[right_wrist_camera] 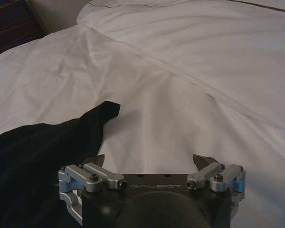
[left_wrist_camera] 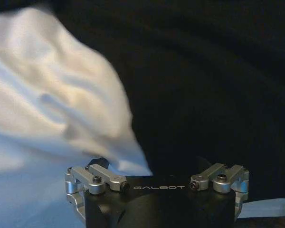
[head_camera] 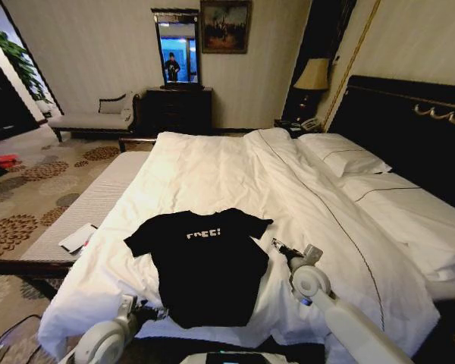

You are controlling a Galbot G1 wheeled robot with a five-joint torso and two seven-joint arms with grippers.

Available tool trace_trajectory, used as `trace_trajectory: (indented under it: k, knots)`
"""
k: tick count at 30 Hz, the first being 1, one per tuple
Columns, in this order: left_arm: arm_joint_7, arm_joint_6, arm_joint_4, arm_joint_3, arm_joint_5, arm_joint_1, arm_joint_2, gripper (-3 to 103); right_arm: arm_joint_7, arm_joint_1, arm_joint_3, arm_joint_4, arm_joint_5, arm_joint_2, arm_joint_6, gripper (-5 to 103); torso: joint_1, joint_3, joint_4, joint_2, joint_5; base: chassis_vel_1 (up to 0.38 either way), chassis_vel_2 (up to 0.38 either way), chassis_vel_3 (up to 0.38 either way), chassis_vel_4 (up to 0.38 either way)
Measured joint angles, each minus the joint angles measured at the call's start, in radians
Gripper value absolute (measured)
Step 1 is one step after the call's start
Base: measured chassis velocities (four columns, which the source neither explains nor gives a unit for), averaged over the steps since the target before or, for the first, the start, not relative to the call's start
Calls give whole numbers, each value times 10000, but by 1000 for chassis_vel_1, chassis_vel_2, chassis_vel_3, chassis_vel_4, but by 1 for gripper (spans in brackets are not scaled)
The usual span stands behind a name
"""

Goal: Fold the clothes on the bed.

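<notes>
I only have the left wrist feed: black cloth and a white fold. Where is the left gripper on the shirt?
Observer: Head view puts the left gripper at the T-shirt's lower hem corner, on your left.
Operator: And the right gripper?
Observer: The right gripper is open, by the shirt's right sleeve, over the duvet.
Operator: Is the shirt flat?
Observer: Spread flat, lettering up, collar toward the bed's far end.

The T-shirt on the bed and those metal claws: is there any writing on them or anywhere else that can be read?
"FREE!" in white on the chest of the black T-shirt; its letters are small in the head view.
"GALBOT" on the black body of the left gripper, seen from its wrist.
"GALBOT" on the black body of the right gripper, seen from its wrist.
The white card by the bed's edge: too small to read.
</notes>
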Motion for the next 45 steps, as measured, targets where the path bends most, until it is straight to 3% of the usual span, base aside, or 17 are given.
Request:
trace_trajectory:
  k: [10, 13, 18, 21, 25, 27, 34, 37, 45]
  knots:
    - [4, 184, 307, 1094, -272, -730, -50, 97, 13, 260, -26, -267, 24, 3, 0, 100, 0, 0, -2, 0, 0, 0, 0, 0, 0]
    - [27, 140, 460, 1445, -251, -949, -138, 90, 14, 318, -17, -360, 25, 1, 0, 100, 0, 0, -2, 0, 0, 0, 0, 0, 0]
    - [89, 62, 531, 1699, -213, -1114, -151, 68, 13, 373, -15, -441, 19, 1, -1, 100, 0, 0, -2, 0, -2, 0, 0, 0, 0]
    - [113, 44, 477, 1722, -197, -1090, -27, 62, 11, 396, -17, -485, 6, -3, -2, 100, 0, 0, -3, 0, 1, 0, 0, 0, 0]
    - [203, -71, 357, 1651, -58, -972, 174, 41, 4, 497, -59, -571, -9, -4, -5, 100, 0, -1, -2, 0, 0, 0, 0, 0, 0]
    - [212, -89, 339, 1622, -35, -950, 197, 41, 3, 540, -83, -588, -10, -4, -5, 100, 0, 0, -1, -1, 0, 0, 0, 0, 0]
    - [226, -129, 183, 1418, 166, -724, 425, 8, -12, 665, -157, -668, -25, 0, -8, 100, 0, 0, -3, -1, -2, 0, 0, 0, 0]
    - [219, -130, 83, 1239, 233, -575, 609, 2, -24, 668, -159, -681, -40, -1, -9, 100, 0, 0, -3, -1, -2, 0, 0, 0, 0]
    - [189, -146, -361, 688, 421, -134, 1350, 1, -45, 734, -217, -750, -116, -1, -16, 100, 0, -1, -2, 0, -2, 0, 0, 0, 0]
